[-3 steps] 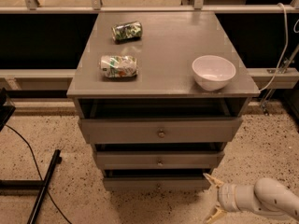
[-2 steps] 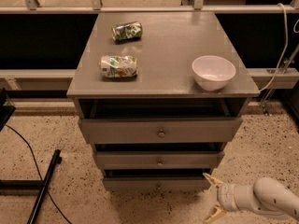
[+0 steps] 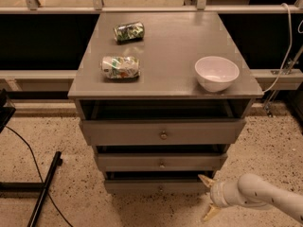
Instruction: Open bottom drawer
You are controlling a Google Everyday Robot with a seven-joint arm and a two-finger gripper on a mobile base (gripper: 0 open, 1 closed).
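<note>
White bowl (image 3: 217,73), green can (image 3: 129,31), pale crushed can (image 3: 120,66) on cabinet top (image 3: 175,41)

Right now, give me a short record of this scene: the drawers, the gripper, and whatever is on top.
bottom drawer: lowest of three, dark gap above its front
gripper: open, low beside the bottom drawer's right end, upper finger near its corner
cabinet top: holds three things
bowl: white, front right
far can: lying down
near can: lying down
</note>
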